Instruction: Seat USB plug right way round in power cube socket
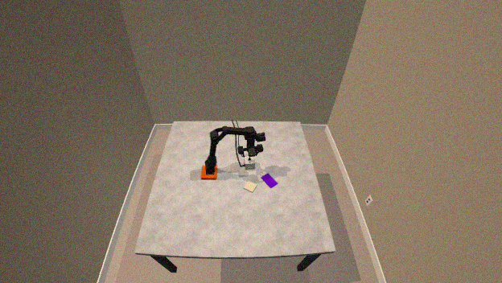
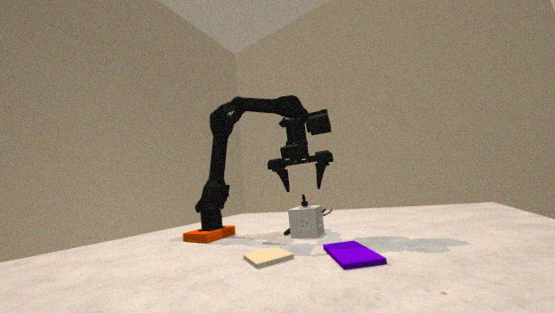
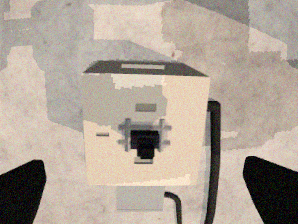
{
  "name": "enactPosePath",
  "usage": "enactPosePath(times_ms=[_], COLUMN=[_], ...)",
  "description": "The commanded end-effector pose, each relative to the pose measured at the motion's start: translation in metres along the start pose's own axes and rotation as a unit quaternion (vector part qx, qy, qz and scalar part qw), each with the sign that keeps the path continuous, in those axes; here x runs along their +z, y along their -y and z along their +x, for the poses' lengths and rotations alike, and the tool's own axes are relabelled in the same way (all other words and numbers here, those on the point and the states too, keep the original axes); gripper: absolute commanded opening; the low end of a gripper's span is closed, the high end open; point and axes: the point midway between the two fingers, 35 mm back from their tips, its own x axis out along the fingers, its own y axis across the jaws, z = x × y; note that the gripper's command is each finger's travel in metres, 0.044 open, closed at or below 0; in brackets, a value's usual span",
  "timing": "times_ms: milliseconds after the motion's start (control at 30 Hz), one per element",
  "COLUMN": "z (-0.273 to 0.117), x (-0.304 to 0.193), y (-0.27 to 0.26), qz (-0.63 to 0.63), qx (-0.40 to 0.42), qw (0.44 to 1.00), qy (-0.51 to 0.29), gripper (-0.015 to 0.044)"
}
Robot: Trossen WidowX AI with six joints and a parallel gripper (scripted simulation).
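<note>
The pale grey power cube [image 1: 250, 166] [image 2: 306, 223] [image 3: 107, 162] stands on the table. The black USB plug [image 2: 304, 202] [image 3: 145, 142] stands upright in the socket on the cube's top. In the wrist view it sits between small grey brackets. How deep it sits and which way round it is cannot be told. My gripper [image 2: 303, 190] [image 3: 146, 169] is open and empty, pointing down above the cube. Its fingertips are a little higher than the plug's top, one on each side. In the top view the fingertips are too small to make out.
A purple slab [image 1: 269, 180] [image 2: 354, 254] and a cream slab [image 1: 250, 186] [image 2: 268, 256] lie in front of the cube. A black cable [image 1: 237, 149] [image 3: 215, 155] runs beside the cube toward the table's back edge. The arm's orange base [image 1: 209, 173] [image 2: 196, 236] is at the left.
</note>
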Motion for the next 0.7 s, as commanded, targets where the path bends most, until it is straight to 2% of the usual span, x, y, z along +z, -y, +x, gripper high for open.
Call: enactPosePath(times_ms=[0,567,667], z=[0.005,0.019,0.017], x=[0.001,0.001,0.0], y=[0.001,0.001,0.0], qz=[0.002,0.002,0.0], qx=[-0.001,-0.001,-0.001], qw=[1.0,1.0,1.0], qy=[0.002,0.002,0.0], gripper=[0.044,0.044,0.0361])
